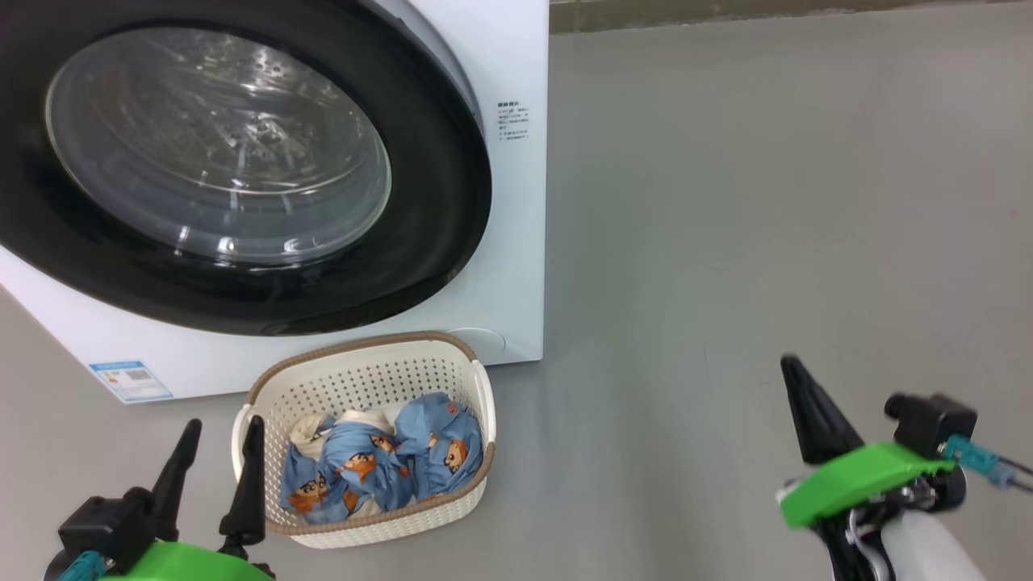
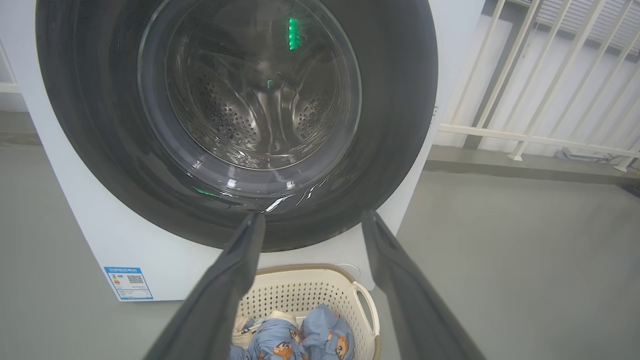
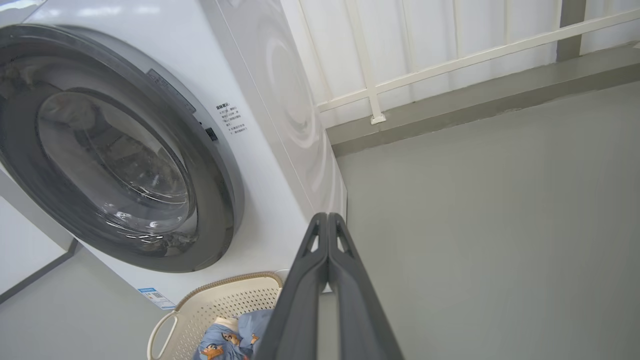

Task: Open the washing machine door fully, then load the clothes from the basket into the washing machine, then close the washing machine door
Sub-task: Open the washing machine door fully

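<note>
Nothing done yet: washing machine door (image 1: 218, 153), upper left, sits slightly ajar on washing machine (image 1: 516, 64). Clothes (image 1: 379, 468) all in basket (image 1: 363, 379), lower centre, on floor. Left claw (image 1: 225, 422) spread, lower left; right claw (image 1: 789, 363) pressed together, empty, lower right. All 3 steps left.

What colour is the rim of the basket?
Brown, with a woven look, topping the cream-white perforated basket. The head view shows it best.
</note>
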